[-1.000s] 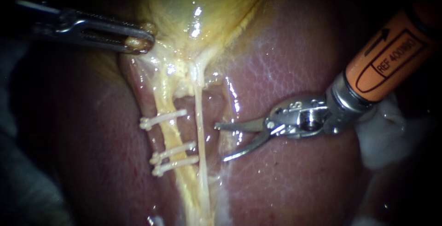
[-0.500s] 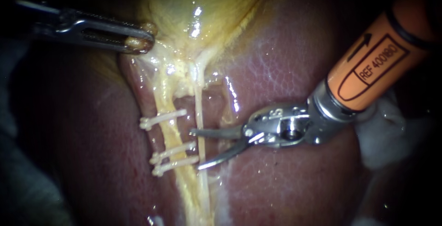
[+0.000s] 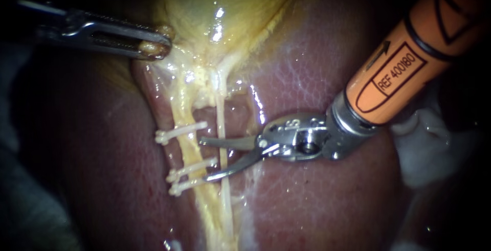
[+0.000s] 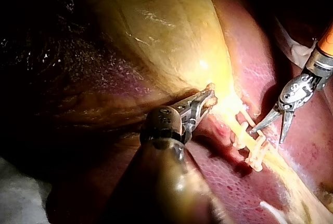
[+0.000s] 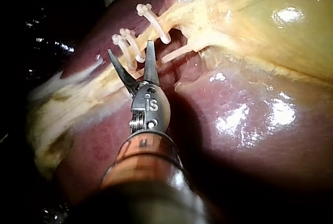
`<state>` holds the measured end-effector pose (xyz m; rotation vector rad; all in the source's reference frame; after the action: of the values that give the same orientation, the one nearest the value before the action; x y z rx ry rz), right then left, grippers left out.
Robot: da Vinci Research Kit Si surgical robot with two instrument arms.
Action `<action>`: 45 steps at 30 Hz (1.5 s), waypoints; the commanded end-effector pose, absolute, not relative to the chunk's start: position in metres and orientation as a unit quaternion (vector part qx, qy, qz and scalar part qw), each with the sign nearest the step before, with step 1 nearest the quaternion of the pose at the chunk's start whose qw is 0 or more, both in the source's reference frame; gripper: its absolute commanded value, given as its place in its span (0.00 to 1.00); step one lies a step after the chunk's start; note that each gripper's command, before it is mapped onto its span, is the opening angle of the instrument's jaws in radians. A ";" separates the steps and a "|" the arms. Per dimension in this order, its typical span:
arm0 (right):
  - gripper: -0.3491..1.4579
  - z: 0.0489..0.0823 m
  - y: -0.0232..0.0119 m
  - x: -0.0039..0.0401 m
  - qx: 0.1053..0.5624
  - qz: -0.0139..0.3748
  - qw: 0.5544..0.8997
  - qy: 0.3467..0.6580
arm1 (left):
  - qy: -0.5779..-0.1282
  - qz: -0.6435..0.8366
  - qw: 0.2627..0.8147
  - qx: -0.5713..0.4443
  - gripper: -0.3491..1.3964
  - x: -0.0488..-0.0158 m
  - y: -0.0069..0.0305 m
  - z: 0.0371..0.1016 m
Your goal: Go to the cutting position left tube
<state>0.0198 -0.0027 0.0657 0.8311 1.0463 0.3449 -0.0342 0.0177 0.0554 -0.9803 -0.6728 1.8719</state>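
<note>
The left tube [image 3: 190, 151] runs down from the neck of the gallbladder [image 3: 220, 5] as a thick yellow strand over the liver [image 3: 317, 67]. Three white clips cross it: a top clip [image 3: 181, 131] and, further along the tube, a middle clip [image 3: 192, 168] and a low clip [image 3: 194, 182] close together.

The right instrument [image 3: 204, 159] has advanced toward the left tube since a second ago. Then its blade tips stood well off to the tube's right, short of the thin right tube [image 3: 221, 123]. Half a second ago they had just reached that thin strand. Now both blades lie across it and their tips are at the left tube's right edge. The upper tip is just past the top clip and the lower tip is at the end of the low clip. The blades are spread, as before, and nothing is pinched between them. Whether they touch either tube cannot be told.

The left instrument [image 3: 156, 46] has not shifted. Its jaws stay clamped on a fold of the gallbladder above the left tube's upper end.
</note>
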 end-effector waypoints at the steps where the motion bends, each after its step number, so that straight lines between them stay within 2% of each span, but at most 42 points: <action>1: 0.98 0.0662 -0.0028 0.0198 0.384 0.160 0.771 0.481 | -0.272 0.756 0.446 -0.396 0.00 -0.0342 0.0177 0.0554; 8: 0.99 0.0694 -0.0032 0.0197 0.382 0.154 0.777 0.475 | -0.272 0.756 0.446 -0.396 0.00 -0.0342 0.0177 0.0554; 16: 0.99 0.0710 -0.0031 0.0197 0.382 0.146 0.778 0.476 | -0.272 0.756 0.446 -0.396 0.00 -0.0342 0.0177 0.0554; 26: 0.99 0.0709 -0.0033 0.0202 0.392 0.135 0.773 0.480 | -0.272 0.756 0.446 -0.396 0.00 -0.0342 0.0177 0.0554; 45: 0.98 0.0700 -0.0039 0.0251 0.412 0.125 0.748 0.506 | -0.271 0.756 0.446 -0.396 0.00 -0.0342 0.0177 0.0554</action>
<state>0.0255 -0.0039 0.0700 0.9065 1.1103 0.2756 -0.0342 0.0177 0.0553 -0.9804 -0.6729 1.8717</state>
